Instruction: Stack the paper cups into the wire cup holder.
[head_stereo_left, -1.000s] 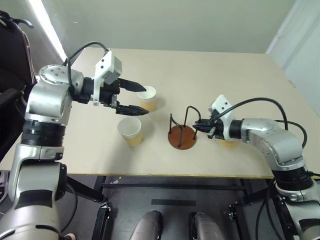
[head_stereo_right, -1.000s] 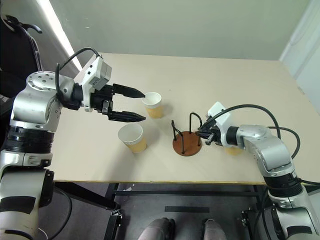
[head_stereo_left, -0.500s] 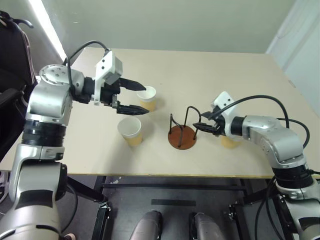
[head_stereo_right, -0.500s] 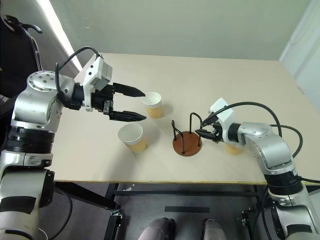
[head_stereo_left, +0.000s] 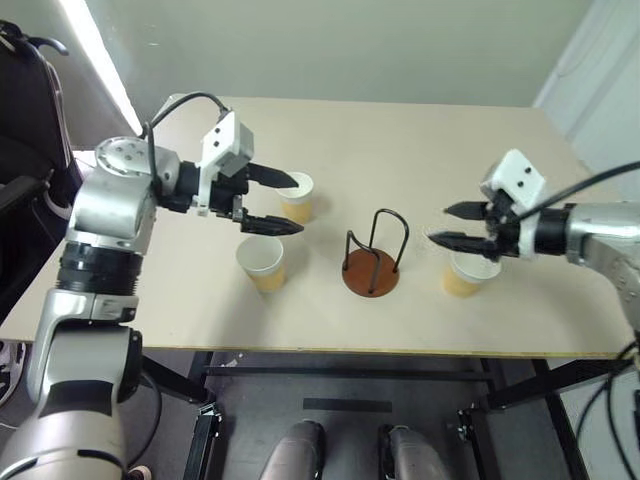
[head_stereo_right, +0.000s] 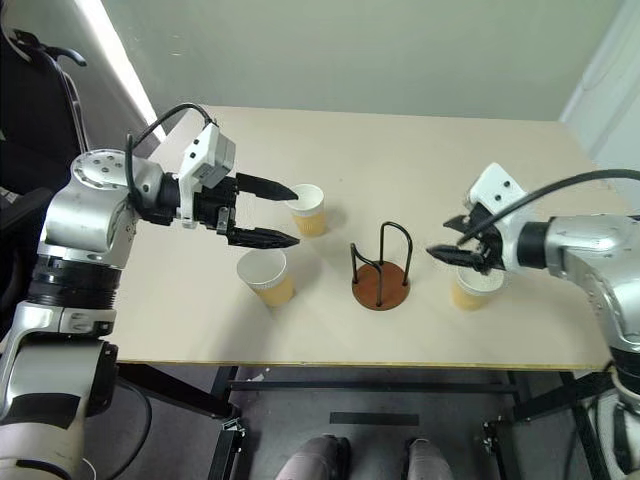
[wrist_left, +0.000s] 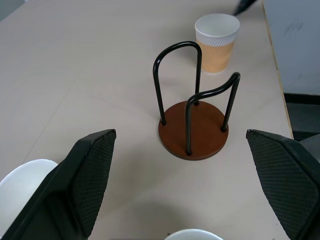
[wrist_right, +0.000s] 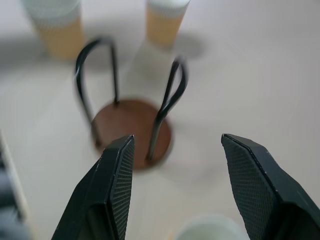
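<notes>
Tan cups: three, all upright on table (head_stereo_left: 420, 140), none in holder yet. Far left cup (head_stereo_left: 295, 196) at approx 10 o'clock from holder; near left cup (head_stereo_left: 261, 263) at approx 9 o'clock; right cup (head_stereo_left: 464, 274) at approx 3 o'clock.
Holder (head_stereo_left: 372, 258): brown disc w/ two black wire loops, table centre, empty, clear of all cups. Prob. kept central so either arm can reach it.
Left gripper (head_stereo_left: 284, 203): jaws wide apart, nothing in them, hovering above table betw. the two left cups, tips aimed toward holder. Looks parked, ready for either cup.
Right gripper (head_stereo_left: 447, 225): jaws apart, nothing held, hanging just above right cup, tips toward holder. Wrist view has cup rim directly under it.
Step (guess): right arm lining up on its cup; needs to drop & close on rim/wall.
Risk: cup light, tapered; a nudge could tip it.
</notes>
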